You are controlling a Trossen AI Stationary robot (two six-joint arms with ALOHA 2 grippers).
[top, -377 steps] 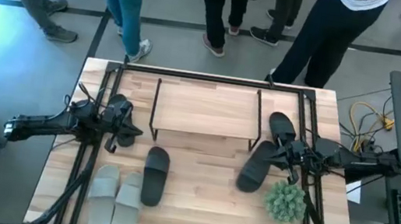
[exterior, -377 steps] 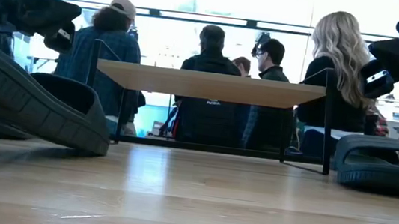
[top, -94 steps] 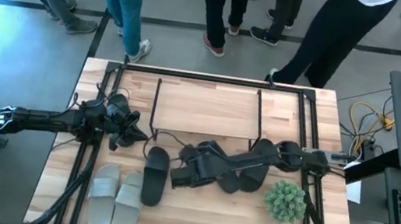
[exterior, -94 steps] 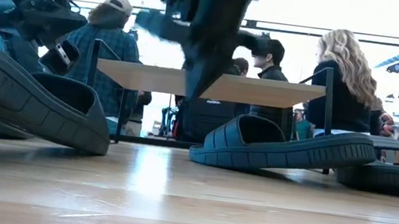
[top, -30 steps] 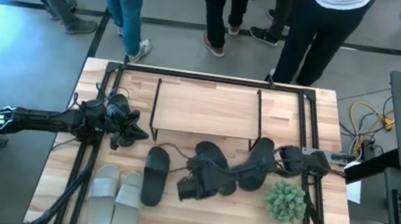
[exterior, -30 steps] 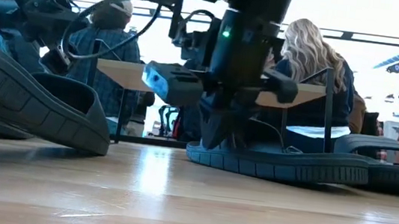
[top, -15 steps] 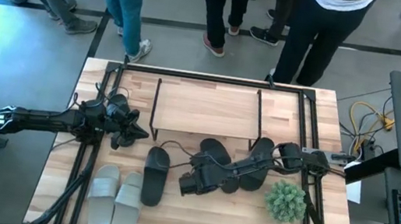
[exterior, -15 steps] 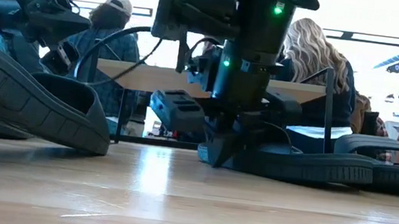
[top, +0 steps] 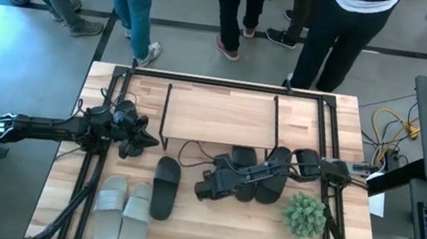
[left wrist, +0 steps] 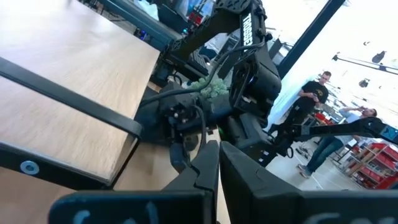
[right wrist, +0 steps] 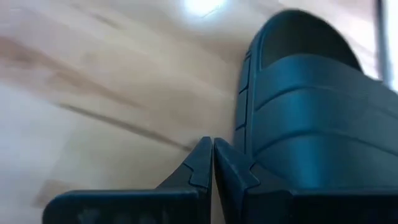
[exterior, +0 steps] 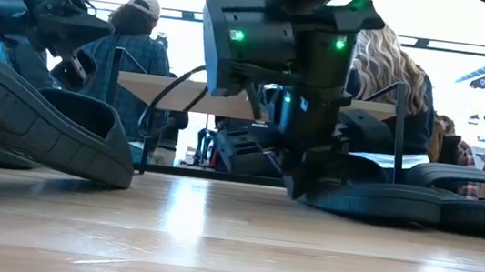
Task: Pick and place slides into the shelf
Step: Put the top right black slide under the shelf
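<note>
1. People [top: 245,11] stand beyond the far edge of the tabletop [top: 206,232]; we see bare wood along its near edge, in front of the shelf [top: 219,116].
2. We find two black slides under or just before the shelf's front edge: one [top: 241,170] beside the right gripper [top: 206,187], whose fingers are pressed together and hold nothing, and one [top: 276,177] to its right.
3. Their long axes run roughly front to back.
4. Another black slide [top: 165,186] and the pale grey-white pair [top: 121,214] lie nearer us, left of the shelf's middle.
5. Left of the shelf, the left gripper [top: 134,136] waits, fingers together.
</note>
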